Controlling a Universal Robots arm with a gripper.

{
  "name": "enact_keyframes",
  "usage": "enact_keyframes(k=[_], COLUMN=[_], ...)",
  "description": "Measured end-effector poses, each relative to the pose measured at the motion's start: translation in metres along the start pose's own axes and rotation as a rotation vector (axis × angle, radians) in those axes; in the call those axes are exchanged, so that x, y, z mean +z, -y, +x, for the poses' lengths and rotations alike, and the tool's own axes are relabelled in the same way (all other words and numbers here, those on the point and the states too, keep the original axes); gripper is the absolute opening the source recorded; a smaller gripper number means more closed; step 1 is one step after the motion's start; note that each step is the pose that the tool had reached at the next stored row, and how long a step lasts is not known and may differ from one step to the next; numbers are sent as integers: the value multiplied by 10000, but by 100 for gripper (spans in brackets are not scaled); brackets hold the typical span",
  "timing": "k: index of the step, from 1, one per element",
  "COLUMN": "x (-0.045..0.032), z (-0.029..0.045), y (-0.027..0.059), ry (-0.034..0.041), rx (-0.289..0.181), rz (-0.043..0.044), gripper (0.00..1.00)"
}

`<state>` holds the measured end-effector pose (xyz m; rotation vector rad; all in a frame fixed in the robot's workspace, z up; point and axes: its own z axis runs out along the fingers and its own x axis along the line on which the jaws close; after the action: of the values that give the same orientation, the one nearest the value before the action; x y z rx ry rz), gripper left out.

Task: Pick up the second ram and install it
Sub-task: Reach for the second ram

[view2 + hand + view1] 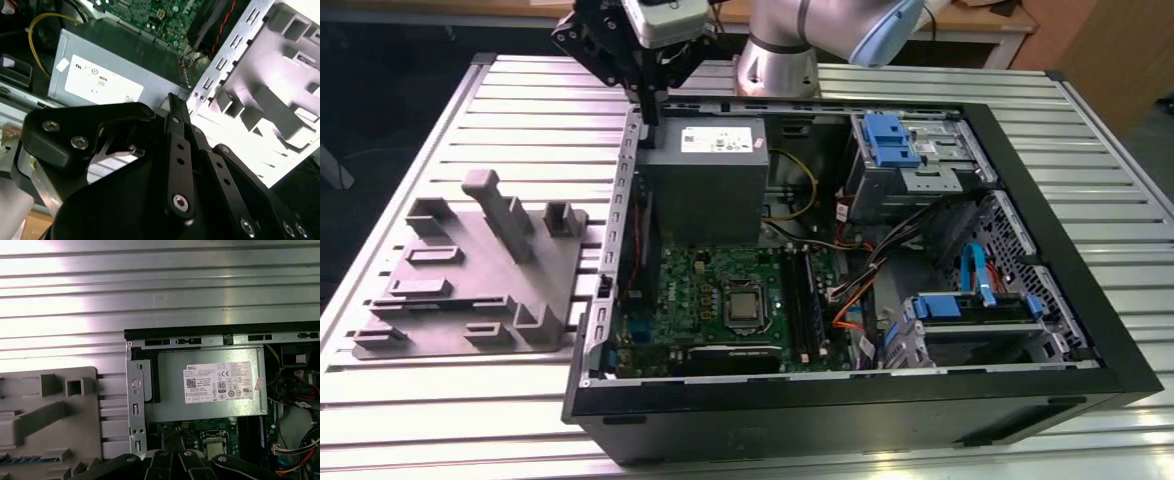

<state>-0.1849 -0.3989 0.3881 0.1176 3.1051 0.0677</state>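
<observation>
1. The gripper (644, 102) hangs at the upper centre-left of the exterior view, over the back corner of the open computer case (854, 395) beside the grey power supply (700, 175). Its fingers look pressed together with nothing visible between them.
2. In the first wrist view a bluish strip, apparently the second memory stick (30, 458), lies in a slot of the grey tray (467, 300), outside the case.
3. In the exterior view the tray sits well apart, to the gripper's lower left. The strip's long axis runs square to the case's side wall.
</observation>
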Motion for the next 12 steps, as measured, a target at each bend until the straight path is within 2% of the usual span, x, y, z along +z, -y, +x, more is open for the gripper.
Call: enact_keyframes(k=[12], x=[14], z=[185], y=[15], ry=[1], rx=[0], rz=[0], gripper=[10])
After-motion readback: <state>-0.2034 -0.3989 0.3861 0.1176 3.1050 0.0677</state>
